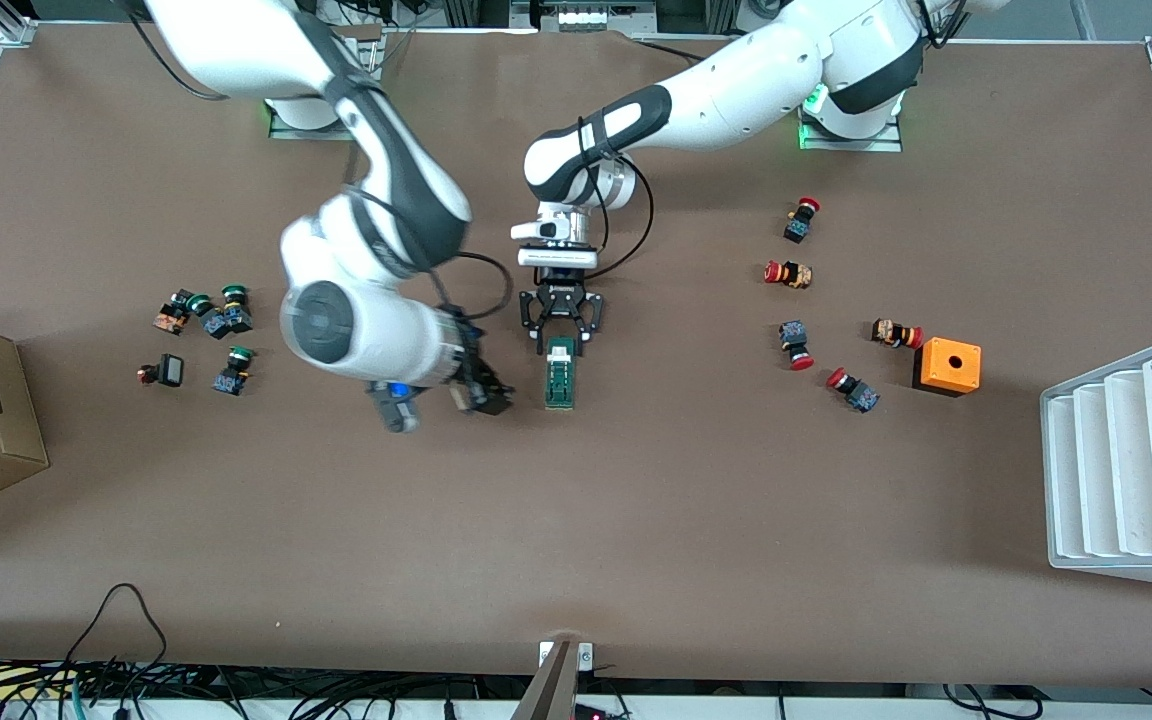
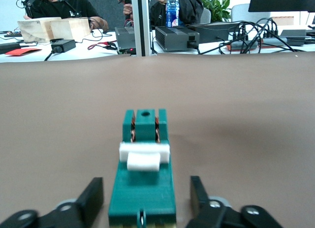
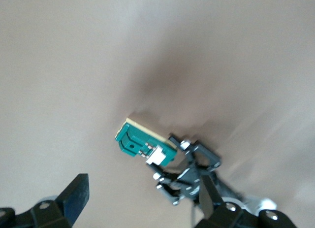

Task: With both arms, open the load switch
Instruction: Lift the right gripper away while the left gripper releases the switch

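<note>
**Me:** The load switch (image 1: 561, 375) lies flat in the middle of the worktop (image 1: 636, 500), its white piece toward my arms' bases. My left gripper (image 1: 560, 340) is down at that end, fingers spread to either side of the green body with a gap on each side, so I am gripping nothing there.

**Colleague:** And your right gripper?

**Me:** The right gripper (image 1: 481, 395) is up high, off to the side of the switch, toward the right arm's end of the worktop. Its fingers are wide apart and empty in its own wrist view.

**Colleague:** So is the job done?

**Me:** I judge it is near its end, though I cannot be sure. Both grippers are off the switch, which fits a release once the work is over. The white piece looks raised across the body, but I cannot tell from here whether that counts as open. If it does, what is left is to draw both arms away.

**Colleague:** What does each view give you?

**Me:** The left wrist view shows the switch close up: the white bar across it, copper windings at the other end, and daylight between my fingers (image 2: 93, 198) and the green sides. The front view shows that gap too. The right wrist view shows the switch (image 3: 142, 142) from the side with a pale base under it, and the left gripper (image 3: 165, 171) at its white end. Only the front view shows the push buttons (image 1: 802, 218), the orange box (image 1: 948, 366) and the white rack (image 1: 1131, 460), all well away from the switch.
</note>
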Motion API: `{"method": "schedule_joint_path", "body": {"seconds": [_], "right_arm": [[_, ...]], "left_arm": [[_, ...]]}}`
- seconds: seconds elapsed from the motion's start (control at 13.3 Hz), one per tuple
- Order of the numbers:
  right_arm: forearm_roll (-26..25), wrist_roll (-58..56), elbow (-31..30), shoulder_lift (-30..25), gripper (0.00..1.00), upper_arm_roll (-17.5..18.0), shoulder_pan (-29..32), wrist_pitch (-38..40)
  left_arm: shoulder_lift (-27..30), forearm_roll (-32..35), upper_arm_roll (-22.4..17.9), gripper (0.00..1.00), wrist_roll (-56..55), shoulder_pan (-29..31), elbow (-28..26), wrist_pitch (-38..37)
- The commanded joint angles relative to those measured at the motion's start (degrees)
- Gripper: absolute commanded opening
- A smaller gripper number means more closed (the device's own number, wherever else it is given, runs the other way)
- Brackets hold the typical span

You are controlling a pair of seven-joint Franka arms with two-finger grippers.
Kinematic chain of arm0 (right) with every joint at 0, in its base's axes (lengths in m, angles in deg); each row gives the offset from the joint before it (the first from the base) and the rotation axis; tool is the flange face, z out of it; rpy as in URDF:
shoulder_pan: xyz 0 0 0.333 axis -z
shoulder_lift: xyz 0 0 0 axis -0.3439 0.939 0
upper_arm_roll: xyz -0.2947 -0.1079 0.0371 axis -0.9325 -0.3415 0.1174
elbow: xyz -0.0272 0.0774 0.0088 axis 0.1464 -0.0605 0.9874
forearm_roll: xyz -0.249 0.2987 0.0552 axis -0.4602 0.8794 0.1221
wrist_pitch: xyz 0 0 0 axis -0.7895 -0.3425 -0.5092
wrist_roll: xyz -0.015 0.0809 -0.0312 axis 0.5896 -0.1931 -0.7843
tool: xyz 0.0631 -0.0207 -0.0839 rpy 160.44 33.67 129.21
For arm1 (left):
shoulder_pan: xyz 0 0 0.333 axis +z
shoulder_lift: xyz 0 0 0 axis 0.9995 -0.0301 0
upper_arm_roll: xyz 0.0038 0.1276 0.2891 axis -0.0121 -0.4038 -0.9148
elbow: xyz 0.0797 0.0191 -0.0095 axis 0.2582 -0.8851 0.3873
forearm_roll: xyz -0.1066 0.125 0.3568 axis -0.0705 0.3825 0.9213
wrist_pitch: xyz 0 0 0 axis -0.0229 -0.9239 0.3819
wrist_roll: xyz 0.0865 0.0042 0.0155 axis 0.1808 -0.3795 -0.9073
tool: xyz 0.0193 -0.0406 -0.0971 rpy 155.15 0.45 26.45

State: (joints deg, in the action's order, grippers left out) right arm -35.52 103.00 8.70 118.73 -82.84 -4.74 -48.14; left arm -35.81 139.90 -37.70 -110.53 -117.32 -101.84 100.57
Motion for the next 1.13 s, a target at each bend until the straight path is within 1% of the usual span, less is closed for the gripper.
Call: {"method": "schedule_joint_path", "body": {"seconds": [0.0,0.08,0.15,0.3,0.45,0.53,0.6,0.68,0.75,0.83,1.06], "right_arm": [[-1.51,-14.79,-9.44,-9.51,0.99,0.57,4.62,0.20],[-1.69,-20.24,-11.72,-12.06,0.99,0.57,6.37,0.72],[-2.47,-26.13,-13.84,-14.61,0.99,0.57,8.30,1.77],[-5.80,-35.63,-16.66,-18.75,0.99,0.57,11.21,5.10],[-7.66,-43.11,-20.34,-23.75,0.99,0.57,13.50,6.26],[-8.62,-47.33,-22.45,-26.30,0.99,0.57,14.64,6.61],[-9.41,-51.63,-24.21,-28.41,0.99,0.57,15.96,6.70],[-9.94,-56.02,-25.97,-30.44,0.99,0.57,17.45,6.70],[-11.17,-60.85,-27.29,-32.37,0.99,0.57,18.94,6.79],[-12.14,-64.56,-27.83,-33.52,0.99,0.57,20.26,7.57],[-15.30,-67.75,-26.70,-34.06,0.99,0.48,21.07,9.51]], "left_arm": [[3.46,-4.73,1.32,1.00,3.15,0.66,-0.54,1.25],[4.61,-6.40,2.20,1.00,4.12,1.09,-0.89,1.25],[6.27,-7.29,2.55,1.00,4.82,1.53,-2.37,1.34],[9.44,-10.27,4.74,1.00,5.09,2.85,-4.40,1.86],[12.34,-16.41,7.29,1.00,7.19,3.47,-4.59,1.86],[14.44,-20.79,9.30,1.00,10.94,5.38,-4.67,1.86],[16.46,-25.18,12.20,1.00,15.77,7.84,-4.59,1.86],[18.83,-30.62,14.40,1.00,20.95,9.78,-3.98,1.86],[21.64,-37.55,14.86,1.00,26.57,10.41,-3.27,2.12],[23.76,-43.19,14.86,1.00,31.15,11.20,-1.35,3.08],[27.20,-59.45,14.34,1.00,44.42,12.60,6.64,3.71]]}}
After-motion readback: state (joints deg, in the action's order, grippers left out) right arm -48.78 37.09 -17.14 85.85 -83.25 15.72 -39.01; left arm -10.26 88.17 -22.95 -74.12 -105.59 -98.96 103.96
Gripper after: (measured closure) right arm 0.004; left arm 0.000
